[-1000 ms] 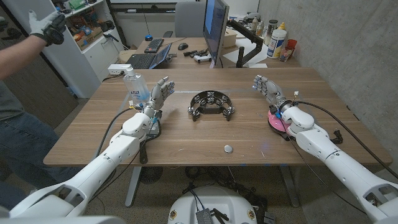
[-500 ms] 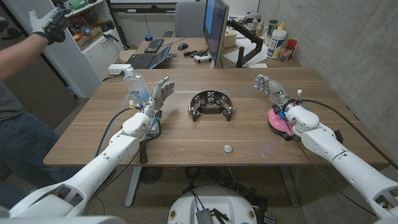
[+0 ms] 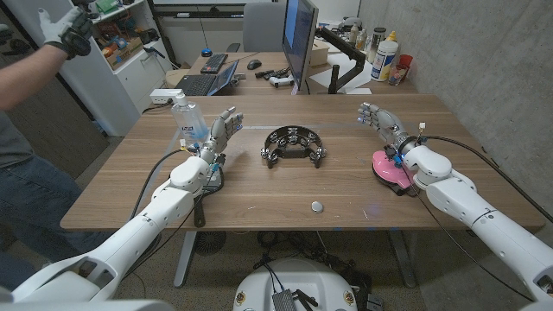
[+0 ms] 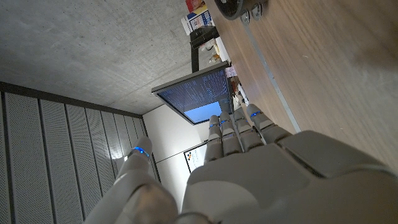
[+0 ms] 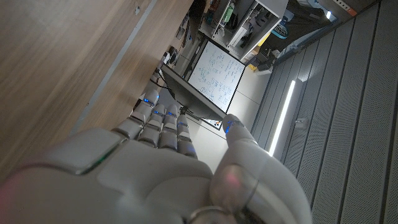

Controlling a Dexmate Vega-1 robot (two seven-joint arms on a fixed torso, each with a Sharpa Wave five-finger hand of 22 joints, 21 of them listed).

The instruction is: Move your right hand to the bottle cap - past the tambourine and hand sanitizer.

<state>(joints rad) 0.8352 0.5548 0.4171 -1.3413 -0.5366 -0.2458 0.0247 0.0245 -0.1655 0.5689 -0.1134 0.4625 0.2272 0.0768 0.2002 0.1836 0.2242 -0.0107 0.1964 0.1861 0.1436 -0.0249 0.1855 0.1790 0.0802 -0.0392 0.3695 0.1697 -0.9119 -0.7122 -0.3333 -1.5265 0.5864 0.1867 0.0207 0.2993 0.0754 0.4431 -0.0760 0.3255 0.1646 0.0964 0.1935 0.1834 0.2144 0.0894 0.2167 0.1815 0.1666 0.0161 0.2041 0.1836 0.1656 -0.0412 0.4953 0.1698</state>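
A small silver bottle cap (image 3: 317, 206) lies on the wooden table (image 3: 259, 186) near its front edge, in the middle. The black tambourine (image 3: 294, 145) sits at the table's centre, and its rim (image 4: 239, 7) also appears in the left wrist view. A clear hand sanitizer bottle (image 3: 188, 119) stands at the far left. My right hand (image 3: 380, 121) is on the right side, open with fingers close together, well away from the cap and holding nothing; its back (image 5: 155, 162) shows in its wrist view. My left hand (image 3: 220, 131) is open beside the sanitizer, fingers pointing forward.
A pink object (image 3: 388, 168) lies under my right wrist. A monitor (image 3: 299, 39), laptop (image 3: 207, 79) and bottles (image 3: 386, 56) stand on a desk behind the table. A person (image 3: 34, 78) with a raised gloved hand stands at the left.
My right hand and forearm have drifted a little to the right and away from the table's centre. The left hand and the objects have stayed put.
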